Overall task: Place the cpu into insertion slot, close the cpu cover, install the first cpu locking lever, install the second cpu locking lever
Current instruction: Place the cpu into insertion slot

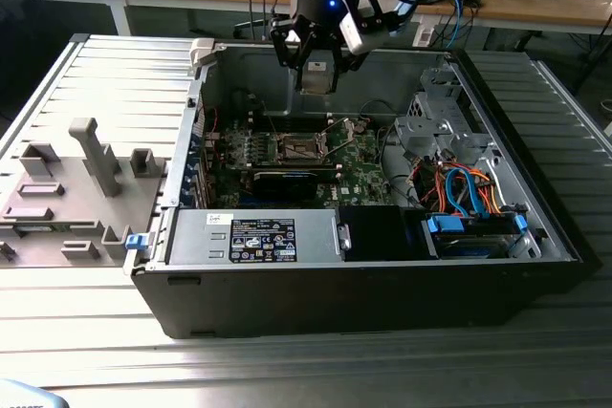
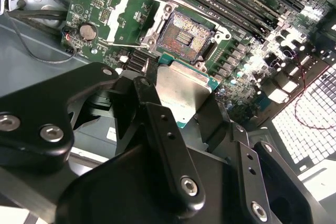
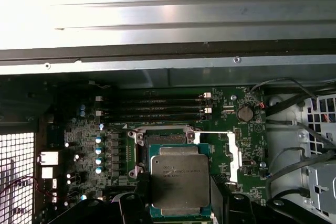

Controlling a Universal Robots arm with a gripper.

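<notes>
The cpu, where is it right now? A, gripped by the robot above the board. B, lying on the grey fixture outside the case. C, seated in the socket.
A: the cpu sits clamped in the gripper, clear of the bare insertion slot.

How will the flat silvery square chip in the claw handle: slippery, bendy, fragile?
The flat silvery-grey square chip looks rigid, so probably won't flex. Held only by its thin edges in the black claw, its smooth metal could slip if bumped. Its thin green base looks fragile against the square socket's metal rim.
</notes>
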